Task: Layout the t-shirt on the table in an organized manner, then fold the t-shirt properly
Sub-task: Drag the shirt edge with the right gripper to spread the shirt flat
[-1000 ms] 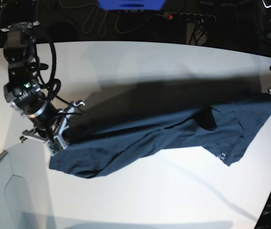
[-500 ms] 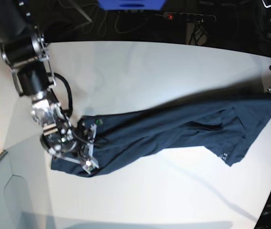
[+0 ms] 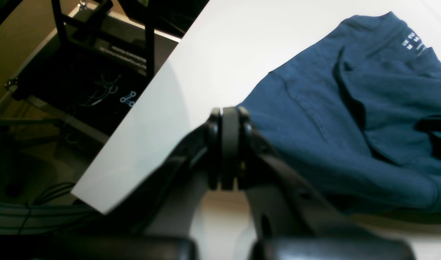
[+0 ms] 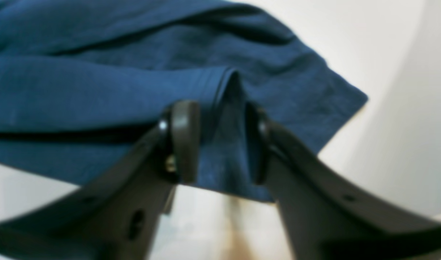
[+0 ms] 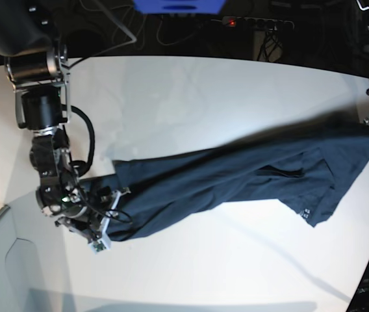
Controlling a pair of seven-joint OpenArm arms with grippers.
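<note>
White table [image 5: 191, 91], t-shirt [image 4: 97, 79] hem between parted right jaws.

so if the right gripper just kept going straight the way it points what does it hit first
Most likely the t-shirt: a raised fold of its hem already sits between the open jaws of the right gripper, with more fabric behind. Depth is unclear.

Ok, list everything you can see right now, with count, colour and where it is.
t-shirt: one, navy, stretched across the table, partly bunched
label: one, white, near the collar
table: one, white, under the shirt
power strip: one, dark with a red light, behind the table
right gripper: one, black, jaws parted around the shirt's edge, base view's left
left gripper: one, black, shut at the shirt's opposite end, by the table edge
</note>
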